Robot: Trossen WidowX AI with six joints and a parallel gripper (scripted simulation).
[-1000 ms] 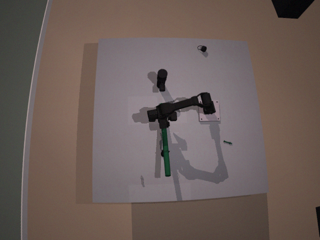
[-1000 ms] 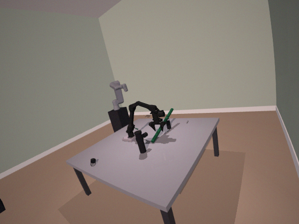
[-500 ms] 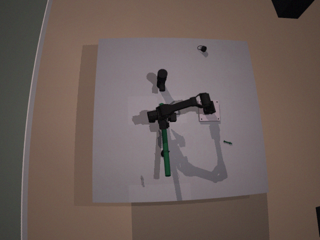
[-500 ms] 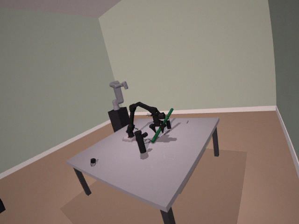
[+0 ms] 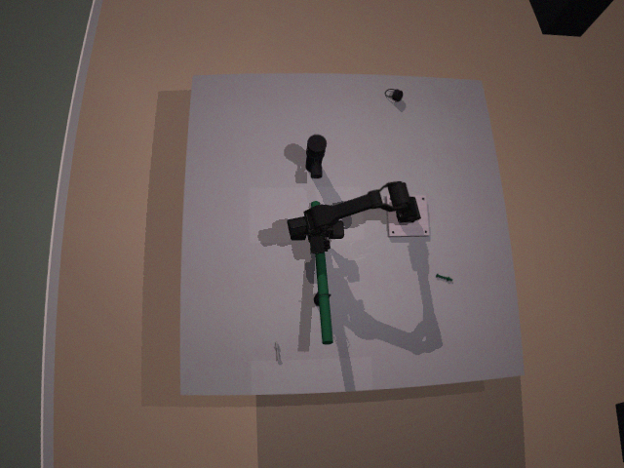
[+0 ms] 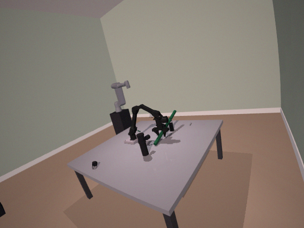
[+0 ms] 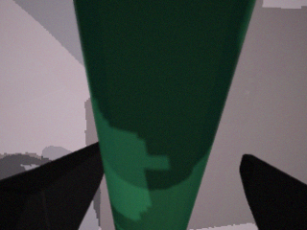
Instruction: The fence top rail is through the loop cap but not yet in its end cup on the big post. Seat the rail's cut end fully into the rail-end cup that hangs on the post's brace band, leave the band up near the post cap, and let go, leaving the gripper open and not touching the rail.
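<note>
The green rail (image 5: 322, 272) (image 6: 172, 114) (image 7: 158, 96) runs through the loop on the small black post (image 6: 171, 127) and slopes down towards the big post. Its lower end lies short of the black rail-end cup (image 5: 316, 172) (image 6: 147, 137), with a gap between, and looks lower than the cup. The cup sits high on the big black post (image 5: 316, 145) (image 6: 142, 144). My gripper (image 6: 161, 135) (image 7: 174, 155) is open and points down over the rail's lower part, one finger on each side. The left finger looks close to the rail; contact is unclear. The arm hides the fingertips in the top view.
My arm's base plate (image 5: 420, 226) (image 6: 127, 141) is beside the rail. A loose black cap with a loop (image 5: 396, 95) (image 6: 94, 164) lies near a table edge. A small green part (image 5: 444, 277) (image 6: 138, 130) and a small grey part (image 5: 277, 351) (image 6: 190, 124) lie apart.
</note>
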